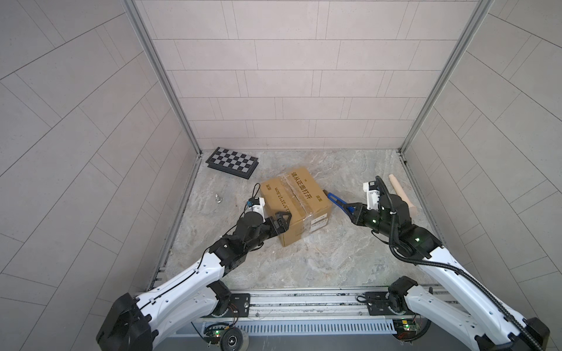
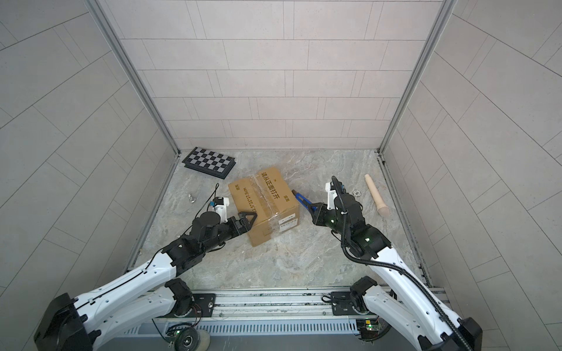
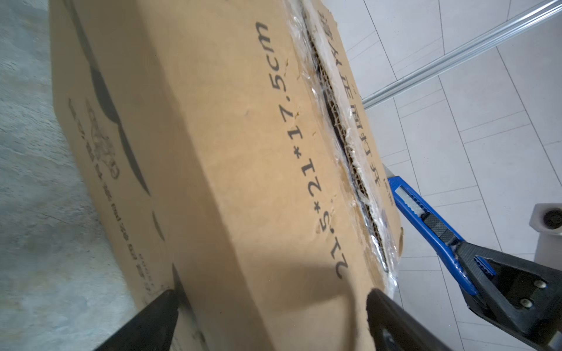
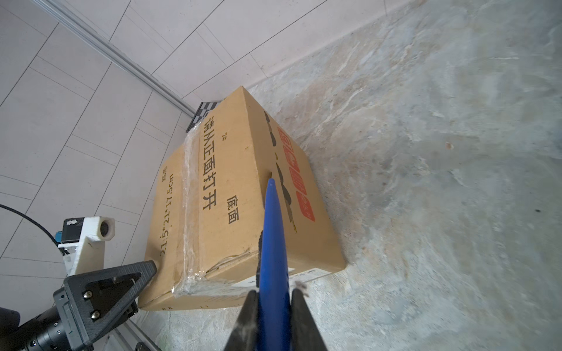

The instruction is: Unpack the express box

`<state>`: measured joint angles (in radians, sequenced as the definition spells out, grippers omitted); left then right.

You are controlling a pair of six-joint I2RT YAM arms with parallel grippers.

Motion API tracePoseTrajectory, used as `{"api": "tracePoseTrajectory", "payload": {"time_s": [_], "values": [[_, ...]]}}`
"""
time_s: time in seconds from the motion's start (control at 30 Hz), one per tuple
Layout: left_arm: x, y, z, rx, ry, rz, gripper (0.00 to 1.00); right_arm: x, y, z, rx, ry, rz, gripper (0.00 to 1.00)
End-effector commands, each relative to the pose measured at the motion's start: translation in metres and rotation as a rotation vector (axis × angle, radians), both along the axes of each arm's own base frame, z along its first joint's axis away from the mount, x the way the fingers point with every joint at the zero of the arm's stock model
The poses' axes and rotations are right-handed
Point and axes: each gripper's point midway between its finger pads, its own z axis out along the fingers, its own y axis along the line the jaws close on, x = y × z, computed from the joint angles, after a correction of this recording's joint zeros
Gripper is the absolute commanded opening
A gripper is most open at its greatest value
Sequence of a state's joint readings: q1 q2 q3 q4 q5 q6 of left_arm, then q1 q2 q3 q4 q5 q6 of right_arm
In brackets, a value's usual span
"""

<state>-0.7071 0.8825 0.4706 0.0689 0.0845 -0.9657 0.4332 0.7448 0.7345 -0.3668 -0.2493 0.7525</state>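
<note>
Both top views look down from high up, taking in the whole floor [image 1: 304, 261]. The wrist cameras face the box [image 3: 243, 152] from opposite sides (the left one much nearer), sharing its taped seam [image 4: 190, 212].

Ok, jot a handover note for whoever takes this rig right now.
Left gripper: wide open, straddling the express box at its near edge.
Right gripper: shut on the blue utility knife, tip at the box's right edge.
Box sits on the table, flaps closed.
Done: top seam tape looks slit.
Left: open flaps, empty it.
</note>
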Motion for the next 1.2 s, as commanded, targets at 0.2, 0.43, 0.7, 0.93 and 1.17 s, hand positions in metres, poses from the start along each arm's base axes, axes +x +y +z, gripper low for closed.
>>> {"api": "tracePoseTrajectory", "payload": {"time_s": [0.2, 0.43, 0.7, 0.93, 1.17], "values": [[0.004, -0.002, 0.022, -0.016, -0.066, 0.002, 1.00, -0.069, -0.016, 0.034, 0.127, -0.040, 0.062, 0.00], [0.010, 0.002, 0.028, 0.061, -0.098, 0.007, 1.00, -0.105, 0.002, 0.036, 0.279, -0.027, 0.200, 0.00], [0.017, 0.008, 0.039, 0.076, -0.125, 0.022, 1.00, -0.112, 0.010, 0.010, 0.362, 0.054, 0.227, 0.00], [0.019, 0.010, 0.037, 0.078, -0.123, 0.027, 1.00, -0.102, 0.013, 0.005, 0.390, 0.050, 0.206, 0.00], [0.017, 0.011, 0.037, 0.076, -0.124, 0.025, 1.00, -0.095, 0.014, 0.002, 0.420, 0.043, 0.189, 0.00]]}}
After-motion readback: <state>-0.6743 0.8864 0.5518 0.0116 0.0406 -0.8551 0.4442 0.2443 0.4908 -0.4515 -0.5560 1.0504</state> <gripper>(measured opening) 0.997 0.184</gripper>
